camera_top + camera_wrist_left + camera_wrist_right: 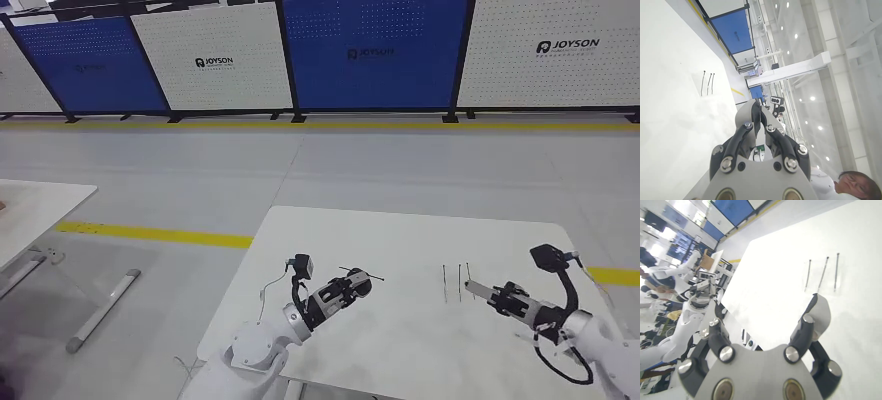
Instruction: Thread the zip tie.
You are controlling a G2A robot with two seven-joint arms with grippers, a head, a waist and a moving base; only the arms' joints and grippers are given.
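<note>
Held zip tie [760, 117]: showing edge-on as a hairline between the pads of the left gripper [759, 106], the rest of its length lying hidden; in the top view its head is reading too small to tell.
Loose zip ties [444, 283]: the one nearest the right gripper [470, 286] is disappearing behind it at its near end.
Right gripper, wrist view: one side is washing out against the blurred room.

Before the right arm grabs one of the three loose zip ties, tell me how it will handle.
The loose zip ties are thin strips, so probably very light and bendy. Lying flat on the table, they may be hard to pinch up. Being flat, they seem unlikely to roll.
</note>
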